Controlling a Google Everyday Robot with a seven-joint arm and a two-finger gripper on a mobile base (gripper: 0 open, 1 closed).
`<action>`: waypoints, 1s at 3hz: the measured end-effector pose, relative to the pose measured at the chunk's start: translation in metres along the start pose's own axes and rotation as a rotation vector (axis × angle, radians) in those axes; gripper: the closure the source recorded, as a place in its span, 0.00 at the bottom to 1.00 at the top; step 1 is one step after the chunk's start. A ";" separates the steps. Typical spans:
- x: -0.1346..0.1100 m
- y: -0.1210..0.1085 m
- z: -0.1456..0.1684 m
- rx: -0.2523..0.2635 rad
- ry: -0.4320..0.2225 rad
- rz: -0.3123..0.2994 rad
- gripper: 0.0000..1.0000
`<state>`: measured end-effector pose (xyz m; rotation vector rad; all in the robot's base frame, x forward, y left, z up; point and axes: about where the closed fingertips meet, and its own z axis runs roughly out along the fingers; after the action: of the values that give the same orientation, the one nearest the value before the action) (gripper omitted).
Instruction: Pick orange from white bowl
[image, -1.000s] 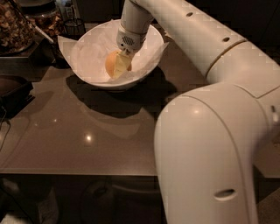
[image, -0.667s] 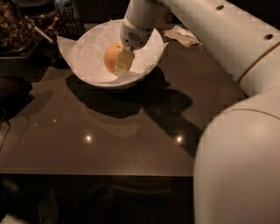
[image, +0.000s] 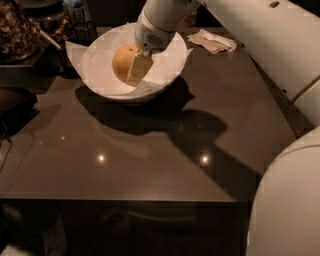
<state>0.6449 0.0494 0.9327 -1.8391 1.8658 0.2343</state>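
The white bowl (image: 165, 86), lined with crumpled white paper, stands at the back of the dark table. The orange (image: 123, 62) is round and pale orange, held over the bowl's middle. My gripper (image: 131, 66) comes down from the upper right on the white arm and is shut on the orange. One pale finger (image: 138, 70) lies across the fruit's right side; the other finger is hidden behind it. The orange seems lifted a little above the paper.
A tan folded napkin (image: 214, 41) lies right of the bowl at the back. Dark containers with brown contents (image: 20, 30) stand at the back left. A black object (image: 15, 105) sits at the left edge. My white arm and base fill the right side.
The gripper has risen with the orange in it, lifting the fruit from the bowl's bottom toward its middle. The arm has swung rightward and upward.
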 end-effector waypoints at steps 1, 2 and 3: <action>-0.008 0.017 -0.018 -0.030 -0.001 0.045 1.00; -0.013 0.037 -0.034 -0.028 -0.043 0.039 1.00; -0.014 0.061 -0.048 -0.031 -0.076 0.051 1.00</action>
<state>0.5745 0.0438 0.9664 -1.7793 1.8679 0.3472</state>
